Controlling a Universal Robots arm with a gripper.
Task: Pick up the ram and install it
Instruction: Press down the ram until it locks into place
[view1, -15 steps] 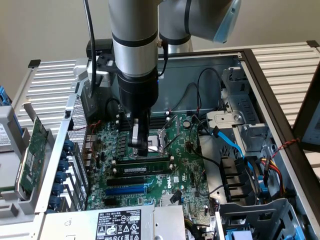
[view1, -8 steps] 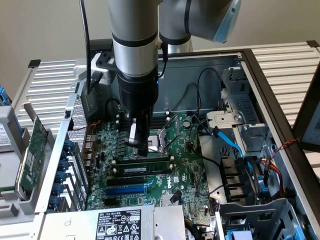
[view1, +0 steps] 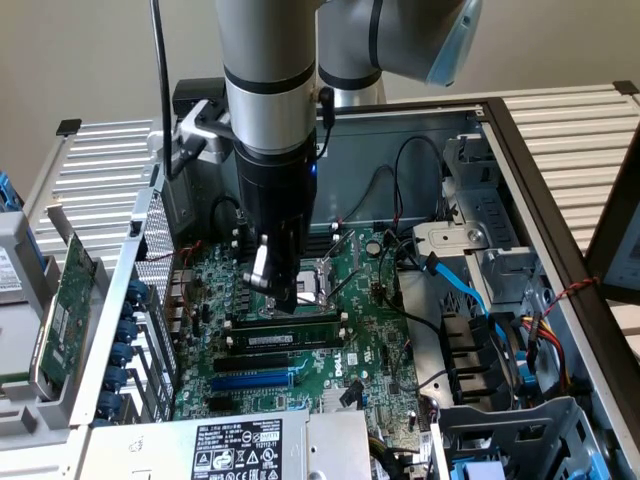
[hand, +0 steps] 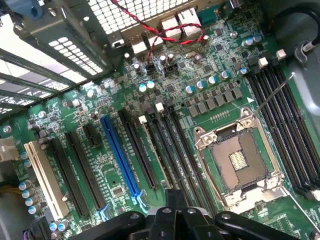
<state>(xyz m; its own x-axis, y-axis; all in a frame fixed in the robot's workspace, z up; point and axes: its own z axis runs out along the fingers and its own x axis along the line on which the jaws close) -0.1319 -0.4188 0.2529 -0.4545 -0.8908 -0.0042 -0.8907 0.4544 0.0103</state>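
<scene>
The ram (view1: 290, 335) is a dark stick with a pale label strip. It stands on edge in a black memory slot on the green motherboard (view1: 370, 340), beside the CPU socket (view1: 325, 275). From the wrist view the ram (hand: 151, 146) appears as a thin edge between the black slots. My gripper (view1: 281, 293) hangs straight down over the stick's middle, its tip still well above the top edge. The fingertips (hand: 175, 199) look pressed together as one dark block, with nothing between them.
The open computer case (view1: 520, 150) walls in the board. Blue and black cables (view1: 460, 290) crowd the drive bays on the exterior view's right. A green expansion card (view1: 62, 300) leans outside the case on the exterior view's left. A blue slot (hand: 120, 155) and the power supply (view1: 235, 448) are nearby.
</scene>
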